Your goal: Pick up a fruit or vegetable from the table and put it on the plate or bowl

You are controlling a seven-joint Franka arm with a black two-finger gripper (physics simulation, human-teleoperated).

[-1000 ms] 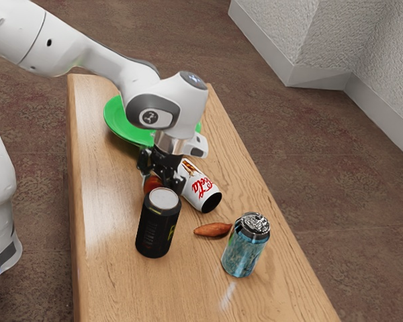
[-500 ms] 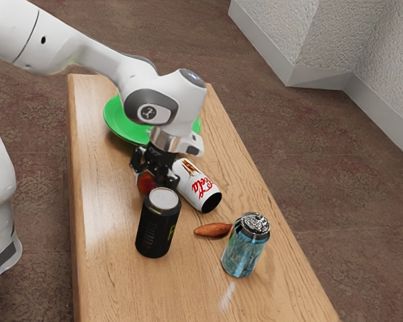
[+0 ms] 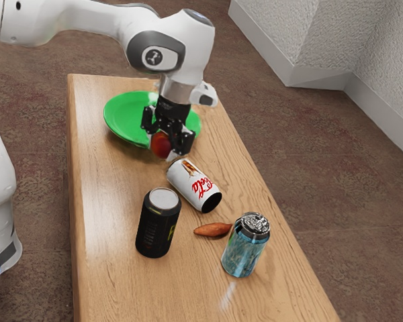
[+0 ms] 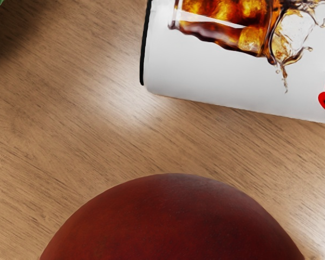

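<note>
Your end effector (image 3: 166, 139) has its two black fingers pressed against a dark red, round fruit (image 3: 161, 145) from opposite sides, parted only as far as the fruit is wide. The fruit hangs in that grip, off the wooden surface (image 3: 107, 268). In the wrist view you see its smooth red curve right under the hand, with bare wood grain below it.

Just beside the end effector, on the arm's side, lies the green plate (image 3: 124, 117). In the exterior view the fruit sits at the plate's rim. You can tell from the wrist view that it is not over the plate but just short of it.

On the other side of the end effector, near it, a white can (image 3: 195, 186) lies on its side. It shows red lettering and a picture of an iced brown drink. It is apart from the fruit, with open wood between them.

Farther from the end effector, past the white can, a black can (image 3: 158, 223) stands upright. A small orange-brown vegetable (image 3: 213, 230) lies flat on the surface just beside it. A teal can (image 3: 246, 245) stands upright beyond the vegetable, well apart from the end effector, so the vegetable lies between the two upright cans.

Around the surface you see brown carpeted floor (image 3: 336, 174) and, farthest off, a pale wall (image 3: 363, 40).
</note>
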